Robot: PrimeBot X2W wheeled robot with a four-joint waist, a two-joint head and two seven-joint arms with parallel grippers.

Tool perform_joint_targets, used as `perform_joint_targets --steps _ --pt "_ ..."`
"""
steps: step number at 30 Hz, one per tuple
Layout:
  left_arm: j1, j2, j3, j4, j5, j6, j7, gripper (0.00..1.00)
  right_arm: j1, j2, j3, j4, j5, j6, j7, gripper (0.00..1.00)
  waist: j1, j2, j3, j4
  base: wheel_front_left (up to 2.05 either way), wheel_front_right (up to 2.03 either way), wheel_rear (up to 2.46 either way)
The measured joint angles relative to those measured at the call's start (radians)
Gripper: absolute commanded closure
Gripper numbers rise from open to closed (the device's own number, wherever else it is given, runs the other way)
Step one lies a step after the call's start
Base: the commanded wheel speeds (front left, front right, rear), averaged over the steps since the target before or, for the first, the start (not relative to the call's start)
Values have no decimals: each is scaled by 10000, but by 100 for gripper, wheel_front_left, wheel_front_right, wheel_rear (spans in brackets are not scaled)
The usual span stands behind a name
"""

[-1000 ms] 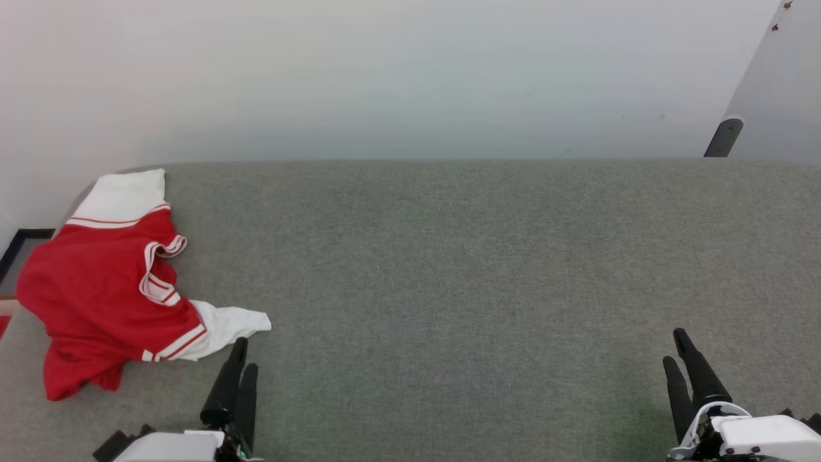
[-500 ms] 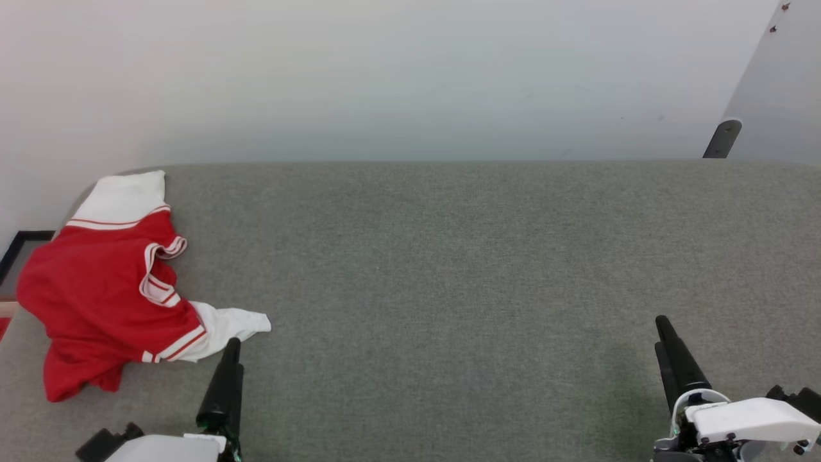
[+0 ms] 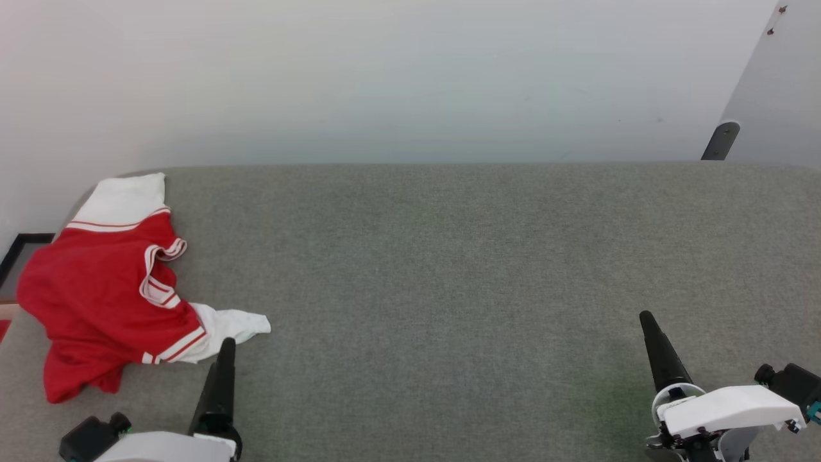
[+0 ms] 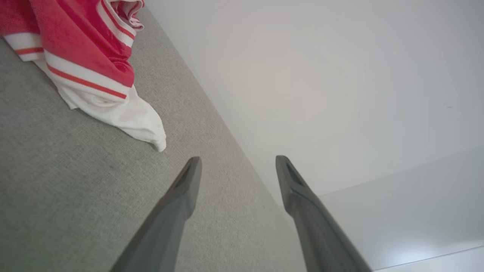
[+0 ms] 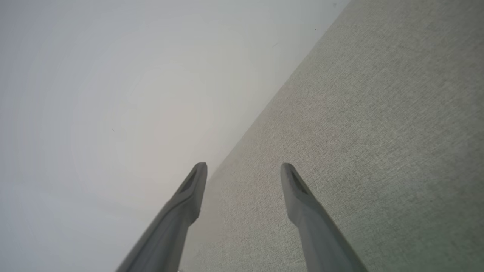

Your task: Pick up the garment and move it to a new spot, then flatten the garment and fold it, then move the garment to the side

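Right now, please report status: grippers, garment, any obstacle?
Left gripper open, empty. Right gripper open, empty. Garment crumpled at left end of grey surface, untouched. Nothing in the way.

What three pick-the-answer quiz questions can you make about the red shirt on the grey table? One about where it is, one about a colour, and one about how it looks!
1. Where does the shirt lie on the table?
A. At the left end
B. In the middle
C. At the right end

2. What colour are the shirt's sleeves?
A. Black
B. White
C. Blue

3. How is the shirt right now?
A. Folded in a neat square
B. Lifted up in the air
C. Crumpled and lying loose

Answers:
1 A: the head view shows it at the table's left end, with the rest of the top bare.
2 B: both sleeves are white, with red stripes where they meet the red.
3 C: it lies bunched up on the table and nothing grips it.
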Motion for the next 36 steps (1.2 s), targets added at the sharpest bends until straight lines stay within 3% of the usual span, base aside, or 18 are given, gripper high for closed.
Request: perform_joint_targets --steps 16,36 --pt "206 585 -491 -174 3009 430 -571 0 -186 117 -128 107 -3639 0 -355 0 0 0 -96 -37 0 0 0" --pt "444 846 -497 -694 5463 495 -1103 0 -187 276 -286 -244 -6297 0 -545 0 0 0 -149 -27 0 0 0"
